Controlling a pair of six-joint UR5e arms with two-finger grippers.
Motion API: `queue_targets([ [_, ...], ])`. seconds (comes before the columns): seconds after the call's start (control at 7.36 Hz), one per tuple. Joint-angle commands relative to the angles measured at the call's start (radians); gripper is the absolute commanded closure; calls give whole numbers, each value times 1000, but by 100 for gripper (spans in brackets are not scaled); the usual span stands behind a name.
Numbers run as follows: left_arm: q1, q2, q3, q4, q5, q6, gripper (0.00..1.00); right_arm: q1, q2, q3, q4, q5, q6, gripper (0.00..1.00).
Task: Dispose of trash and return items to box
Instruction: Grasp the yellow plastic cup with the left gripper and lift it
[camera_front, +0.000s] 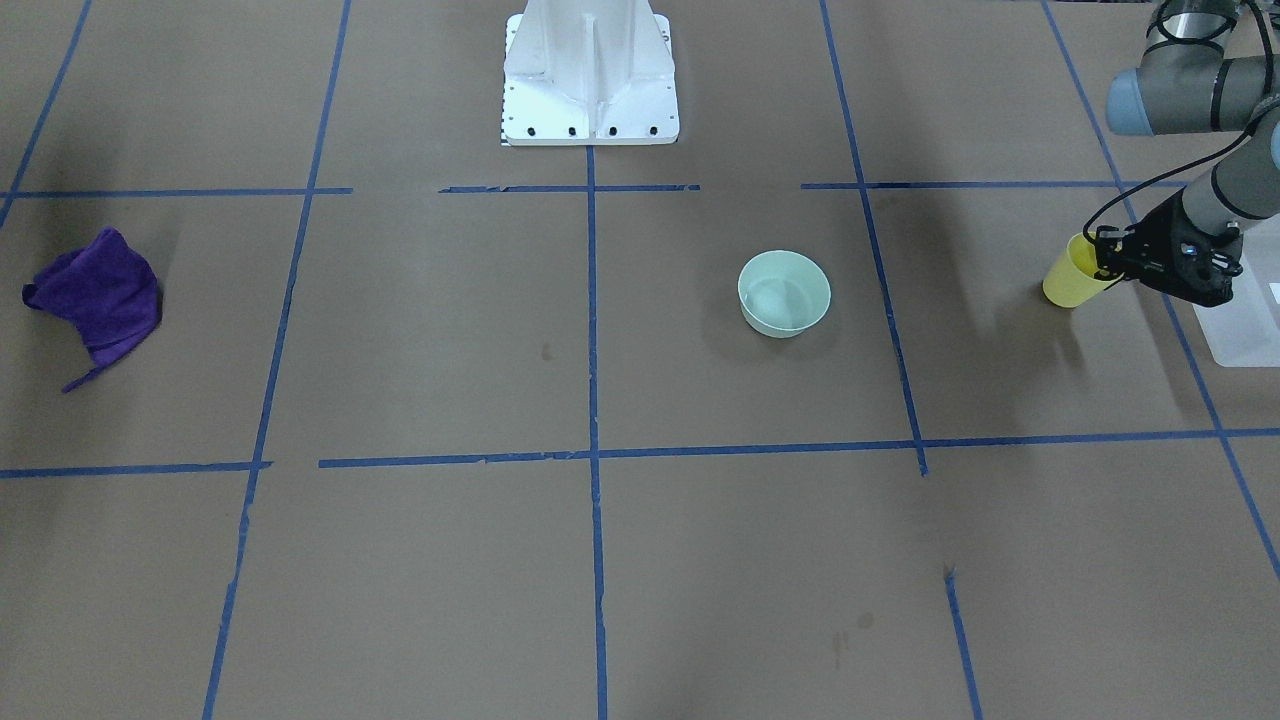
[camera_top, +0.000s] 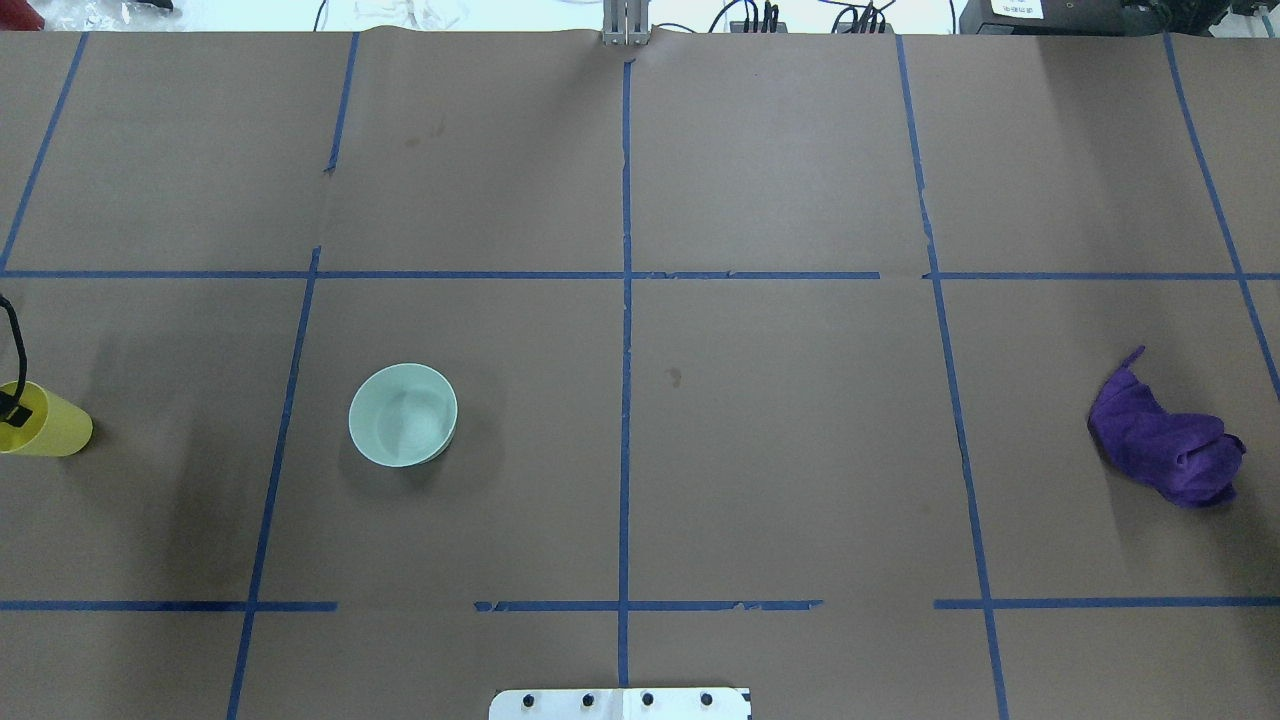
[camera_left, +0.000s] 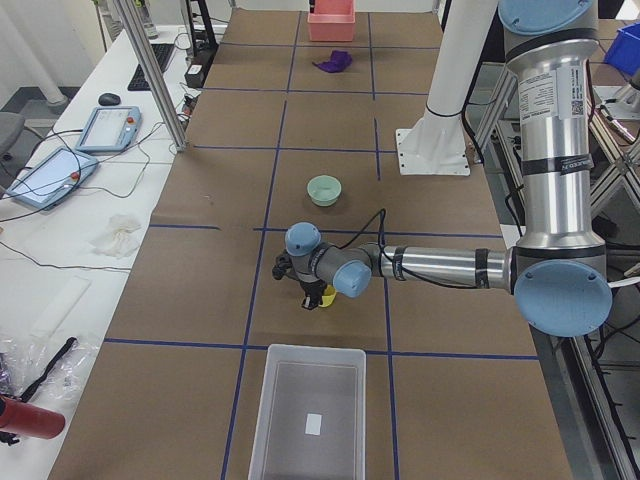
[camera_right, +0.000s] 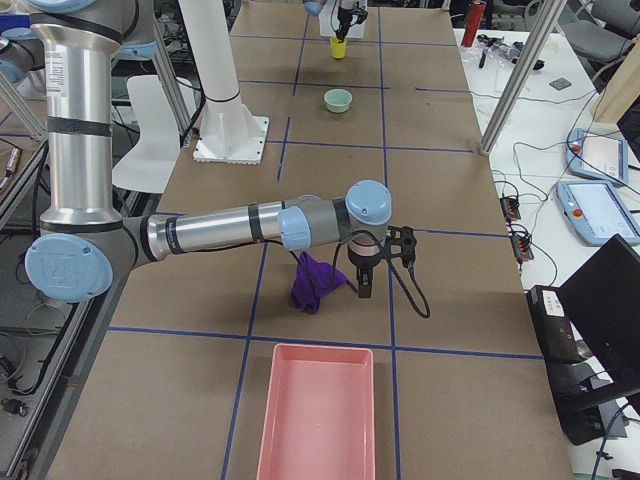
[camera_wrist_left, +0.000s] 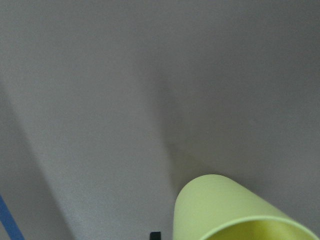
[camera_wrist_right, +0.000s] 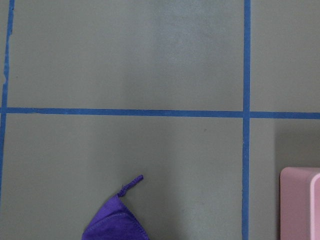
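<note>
My left gripper (camera_front: 1105, 262) is shut on the rim of the yellow cup (camera_front: 1072, 275), which it holds tilted beside the frosted white box (camera_front: 1245, 320). The left wrist view shows only the cup (camera_wrist_left: 230, 207) over brown paper. The mint-green bowl (camera_front: 784, 292) stands upright and alone near the table's middle. The purple cloth (camera_front: 100, 298) lies crumpled on the table at the other end, with a thin corner trailing. My right gripper (camera_right: 362, 288) hangs just beside the cloth (camera_right: 315, 285); I cannot tell whether it is open or shut. Its wrist view shows the cloth's corner (camera_wrist_right: 117, 220).
A pink tray (camera_right: 315, 415) sits at the table's end past the cloth. The white robot base (camera_front: 590, 80) stands at the table's middle edge. Blue tape lines divide the brown paper. A side bench with tablets (camera_left: 105, 128) and cables runs along the far side.
</note>
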Motion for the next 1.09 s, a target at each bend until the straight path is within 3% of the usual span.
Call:
queue_targets([
  [0.0, -9, 7, -113, 15, -9, -39, 100, -1, 1, 20, 1, 2, 9, 0],
  [0.68, -79, -80, -236, 69, -35, -218, 100, -80, -11, 67, 35, 2, 23, 0],
  [0.95, -89, -138, -268, 147, -32, -243, 100, -130, -11, 87, 37, 2, 129, 0],
])
